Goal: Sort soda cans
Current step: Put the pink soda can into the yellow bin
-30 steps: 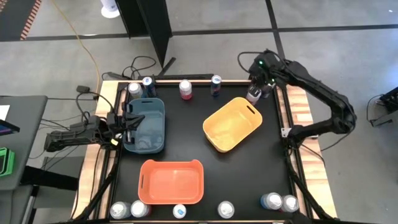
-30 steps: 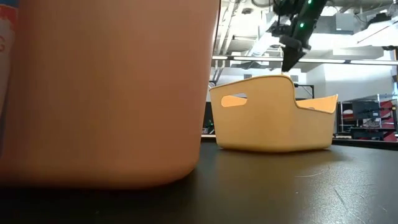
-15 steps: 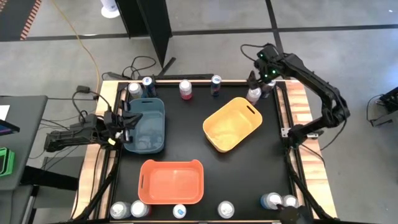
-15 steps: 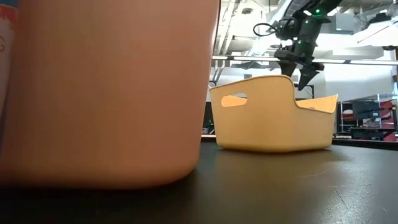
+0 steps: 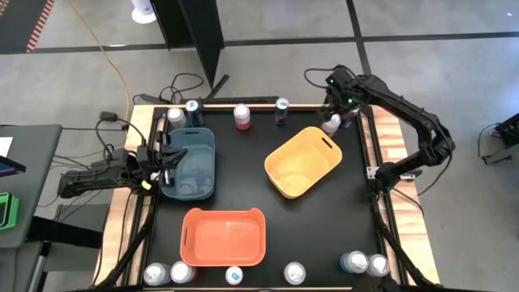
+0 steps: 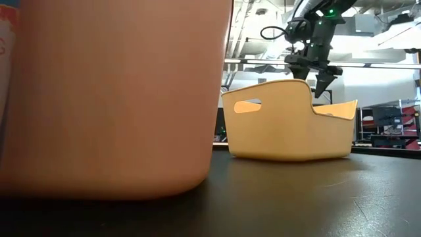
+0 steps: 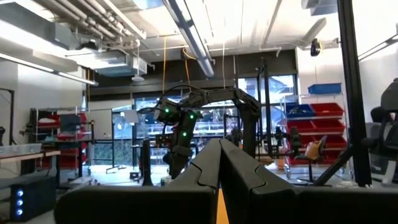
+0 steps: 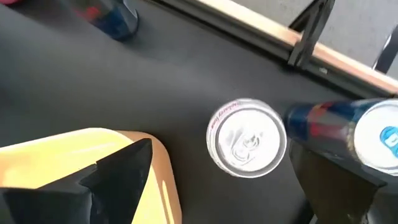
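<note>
The right gripper (image 5: 331,116) hangs over the far right corner of the black table (image 5: 251,170). Its two fingers (image 6: 320,84) are spread apart and point down, with nothing between them. Right under it stands a can with a silver top (image 8: 247,137), just past the corner of the yellow bin (image 5: 302,161). A blue and red can (image 8: 348,134) stands just beside that one.

Four more cans stand along the far edge: a pink one (image 5: 242,117), a blue one (image 5: 281,110) and two near the left corner (image 5: 192,108). More cans (image 5: 293,273) line the near edge of the table.

The orange bin (image 5: 224,236) sits near the front, and the blue bin (image 5: 190,163) is on the left side.

The left gripper (image 5: 165,156) waits by the blue bin's left rim. Its fingers (image 7: 239,172) are pressed together.
</note>
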`<action>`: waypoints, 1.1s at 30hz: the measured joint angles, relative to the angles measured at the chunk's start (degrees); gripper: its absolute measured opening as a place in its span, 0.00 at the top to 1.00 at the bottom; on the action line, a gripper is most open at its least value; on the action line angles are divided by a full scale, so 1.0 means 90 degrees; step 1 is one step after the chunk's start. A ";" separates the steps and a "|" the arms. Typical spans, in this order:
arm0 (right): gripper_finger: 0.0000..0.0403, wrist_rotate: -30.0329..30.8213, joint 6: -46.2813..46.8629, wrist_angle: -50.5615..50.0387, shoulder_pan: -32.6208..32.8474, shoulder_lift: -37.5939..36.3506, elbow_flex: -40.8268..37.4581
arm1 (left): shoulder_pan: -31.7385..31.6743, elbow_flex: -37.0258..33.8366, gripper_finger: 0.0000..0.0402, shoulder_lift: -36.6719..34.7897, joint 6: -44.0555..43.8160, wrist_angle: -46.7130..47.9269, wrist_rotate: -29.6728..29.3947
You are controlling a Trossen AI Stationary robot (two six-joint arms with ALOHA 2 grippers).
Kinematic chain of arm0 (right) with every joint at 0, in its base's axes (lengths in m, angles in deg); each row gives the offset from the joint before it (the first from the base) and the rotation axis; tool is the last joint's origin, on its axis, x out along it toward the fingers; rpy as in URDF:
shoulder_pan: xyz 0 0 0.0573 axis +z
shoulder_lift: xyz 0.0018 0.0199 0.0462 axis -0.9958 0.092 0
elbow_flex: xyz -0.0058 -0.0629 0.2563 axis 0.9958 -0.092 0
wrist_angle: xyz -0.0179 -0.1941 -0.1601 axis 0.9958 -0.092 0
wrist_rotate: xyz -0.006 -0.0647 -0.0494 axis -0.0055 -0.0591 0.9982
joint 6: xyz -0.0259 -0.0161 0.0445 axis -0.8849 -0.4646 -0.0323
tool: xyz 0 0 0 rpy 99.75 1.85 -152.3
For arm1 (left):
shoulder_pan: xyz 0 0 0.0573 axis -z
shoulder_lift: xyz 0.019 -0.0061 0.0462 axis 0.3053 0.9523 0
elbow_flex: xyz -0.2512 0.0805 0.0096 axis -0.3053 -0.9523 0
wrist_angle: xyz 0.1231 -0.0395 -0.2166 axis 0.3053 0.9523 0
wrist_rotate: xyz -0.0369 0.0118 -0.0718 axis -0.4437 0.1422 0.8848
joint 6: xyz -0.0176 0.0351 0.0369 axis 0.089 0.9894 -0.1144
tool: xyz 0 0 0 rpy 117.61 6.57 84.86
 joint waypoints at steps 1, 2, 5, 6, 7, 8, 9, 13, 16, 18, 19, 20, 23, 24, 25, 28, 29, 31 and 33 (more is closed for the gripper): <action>0.01 0.0041 0.0037 0.0017 -0.0008 0.0000 -0.0058 | 0.0000 0.0000 0.99 0.0000 0.0000 0.0030 0.0000; 0.01 0.0105 0.0068 0.0009 -0.0012 0.0000 -0.0109 | 0.0000 0.0000 0.99 0.0000 0.0002 0.0071 0.0000; 0.01 0.0232 0.0189 0.0103 -0.0019 0.0000 -0.0282 | -0.0002 0.0000 0.99 0.0000 -0.0002 0.0150 -0.0001; 0.01 0.0239 0.0226 0.0132 -0.0025 0.0000 -0.0318 | -0.0001 0.0000 0.99 0.0000 -0.0002 0.0156 0.0000; 0.01 0.0253 0.0250 0.0177 -0.0034 0.0000 -0.0372 | -0.0001 0.0002 0.99 0.0000 -0.0003 0.0156 0.0000; 0.01 0.0270 0.0263 0.0187 -0.0066 0.0000 -0.0422 | -0.0001 0.0002 0.99 0.0000 -0.0005 0.0154 0.0000; 0.01 0.0292 0.0266 0.0235 -0.0076 0.0000 -0.0496 | -0.0002 0.0002 0.99 0.0000 -0.0006 0.0157 0.0000; 0.01 0.0297 0.0375 0.0570 -0.0109 0.0000 -0.0811 | -0.0002 0.0002 0.99 0.0000 -0.0015 0.0157 0.0000; 0.01 0.0356 0.0426 0.0832 -0.0153 0.0000 -0.1016 | -0.0002 0.0002 0.99 0.0000 -0.0017 0.0157 0.0000; 0.01 0.0361 0.0505 0.0958 -0.0168 0.0002 -0.1091 | -0.0002 0.0005 0.99 0.0000 -0.0017 0.0157 0.0000; 0.01 0.0361 0.0528 0.1007 -0.0185 0.0002 -0.1117 | -0.0002 0.0005 0.99 0.0000 -0.0017 0.0162 0.0000; 0.01 0.0364 0.0551 0.1036 -0.0197 0.0000 -0.1137 | -0.0002 0.0005 0.99 0.0000 -0.0017 0.0164 0.0000; 0.01 0.0454 0.0687 0.1108 -0.0248 0.0000 -0.1251 | -0.0002 0.0009 0.99 0.0000 -0.0017 0.0169 0.0000; 0.01 0.0483 0.0689 0.1153 -0.0277 0.0000 -0.1323 | -0.0002 0.0010 0.99 0.0000 -0.0016 0.0169 0.0000; 0.01 0.0487 0.0703 0.1208 -0.0288 0.0000 -0.1392 | 0.0000 0.0010 0.99 0.0000 -0.0013 0.0170 0.0000; 0.01 0.0485 0.0769 0.1371 -0.0318 -0.0002 -0.1551 | -0.0001 0.0010 0.99 0.0000 -0.0003 0.0176 0.0000; 0.01 0.0486 0.0799 0.1438 -0.0318 -0.0002 -0.1577 | -0.0002 0.0010 0.99 0.0000 -0.0005 0.0176 0.0000; 0.01 0.0507 0.0842 0.1650 -0.0318 -0.0002 -0.1619 | -0.0002 0.0010 0.99 0.0000 0.0000 0.0179 0.0000; 0.01 0.0511 0.0902 0.1747 -0.0320 -0.0002 -0.1619 | -0.0002 0.0010 0.99 0.0000 0.0000 0.0179 0.0000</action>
